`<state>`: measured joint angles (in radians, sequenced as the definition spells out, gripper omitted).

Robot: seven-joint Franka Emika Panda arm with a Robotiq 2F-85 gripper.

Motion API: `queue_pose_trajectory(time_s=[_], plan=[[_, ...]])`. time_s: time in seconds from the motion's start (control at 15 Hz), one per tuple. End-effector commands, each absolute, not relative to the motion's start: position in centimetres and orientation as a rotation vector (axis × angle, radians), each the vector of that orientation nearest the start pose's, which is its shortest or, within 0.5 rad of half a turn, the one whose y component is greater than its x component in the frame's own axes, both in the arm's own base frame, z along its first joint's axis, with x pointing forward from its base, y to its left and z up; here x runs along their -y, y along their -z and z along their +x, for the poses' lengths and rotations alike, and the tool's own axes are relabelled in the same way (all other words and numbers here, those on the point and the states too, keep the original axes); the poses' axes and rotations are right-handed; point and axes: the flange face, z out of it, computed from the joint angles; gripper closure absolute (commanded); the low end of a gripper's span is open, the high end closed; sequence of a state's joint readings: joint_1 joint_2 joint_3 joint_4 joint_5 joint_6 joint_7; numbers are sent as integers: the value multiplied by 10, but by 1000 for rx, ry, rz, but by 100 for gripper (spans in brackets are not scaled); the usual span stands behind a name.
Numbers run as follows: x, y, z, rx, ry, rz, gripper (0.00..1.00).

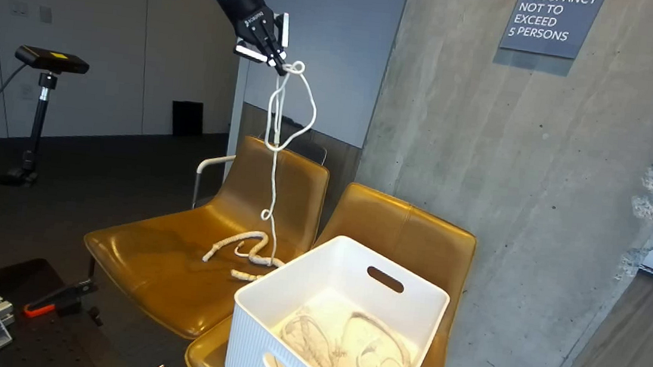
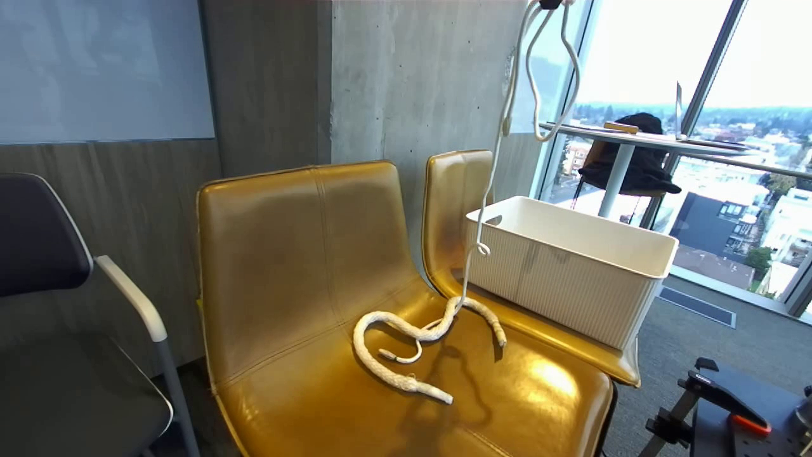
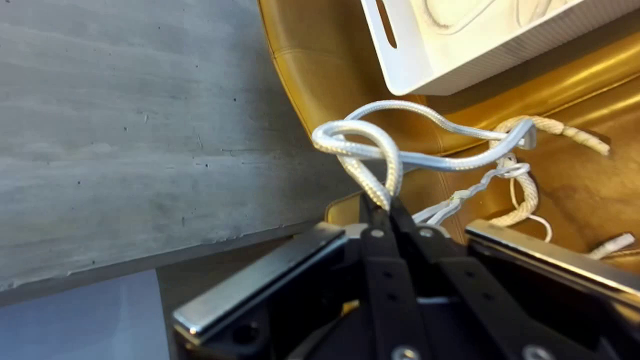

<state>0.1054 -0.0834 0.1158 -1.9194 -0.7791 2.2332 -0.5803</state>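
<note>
"Quick, what's the claw (image 1: 283,71) got?"
"White cord (image 3: 440,162). Tips nipped tight on it, top centre in an exterior view. Loops dangle, tail drops to the thick rope (image 2: 415,331) on the tan chair (image 2: 292,241)."
"Tied together?"
"Can't tell from where I'm standing."
"Handling?"
"Light and limp, I'd guess. Braid looks smooth, might slip; nothing fragile. Slack loops could snag."
"Best hold?"
"Right beside the small loop, where it's pinched, seems fine. Two strands together would likely slide less. Thick rope looks stiffer, heavier; I'd take that mid-length."
"And the white bin (image 1: 251,338)?"
"Lower middle in an exterior view, on the next chair (image 1: 405,233)."
</note>
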Motion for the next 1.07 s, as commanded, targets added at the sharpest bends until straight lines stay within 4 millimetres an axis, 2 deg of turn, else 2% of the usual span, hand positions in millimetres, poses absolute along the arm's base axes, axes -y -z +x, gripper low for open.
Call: queue_pose_trajectory(time_s=[0.0, 0.27, 0.33, 0.53, 0.67, 0.73, 0.87, 1.0], plan=[[-157, -554, 559, -1365, -288, 1976, 99], [-193, -495, 553, -1411, -254, 2050, 99], [-197, -477, 554, -1413, -233, 2079, 78], [-190, -450, 558, -1395, -191, 2164, 56], [-172, -443, 563, -1367, -172, 2209, 42], [-157, -441, 565, -1345, -164, 2232, 34], [-121, -435, 569, -1298, -151, 2268, 19], [-74, -427, 571, -1262, -147, 2297, 5]])
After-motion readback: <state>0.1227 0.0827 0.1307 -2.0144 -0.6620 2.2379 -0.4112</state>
